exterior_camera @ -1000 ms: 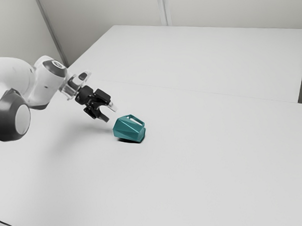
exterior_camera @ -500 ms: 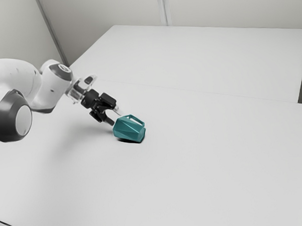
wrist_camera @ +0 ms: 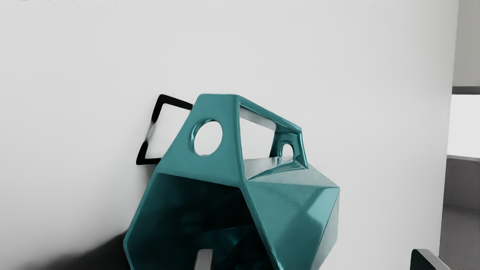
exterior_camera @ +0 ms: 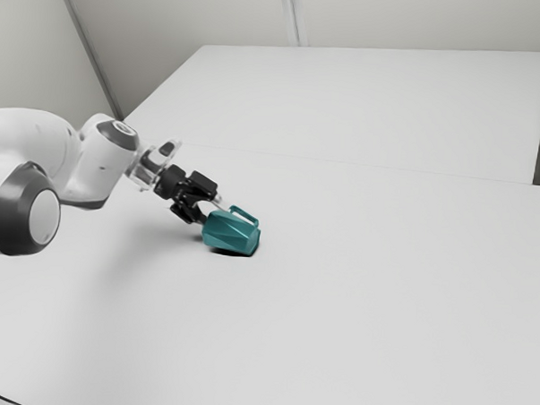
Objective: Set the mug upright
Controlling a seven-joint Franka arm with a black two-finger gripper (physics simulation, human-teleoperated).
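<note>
1. Mug (exterior_camera: 231, 233): lies on its side on the worktop (exterior_camera: 364, 305), between seven and eight o'clock of the exterior view's centre. Mouth (wrist_camera: 195, 210) faces ten o'clock, toward the pincer; base points toward four o'clock; handle (wrist_camera: 230, 150) stands at about one o'clock from the body. It is not upright.

2. Pincer (exterior_camera: 211, 211): wide open, holding nothing. One finger (wrist_camera: 204, 259) lines up with the mouth; the other finger (wrist_camera: 427, 260) stands outside the side wall. Whether the first is already inside cannot be told.

3. CAUTION, advance: if the approach is off line, a fingertip may strike the rim and push the mug toward four o'clock.

4. CAUTION, grip: closing in this alignment would likely pinch a single wall. A shallow bite on the slanted facets could slip or let the mug pivot, with the off-centre handle adding twist.

5. CAUTION, turning: insufficient lift could catch the base edge on the worktop; release before the base is flat could tip the mug over.

6. Arm (exterior_camera: 97, 164): enters from nine o'clock in the exterior view, wrist bent, with the pincer angled downward toward four o'clock, close to the mug's mouth.
</note>
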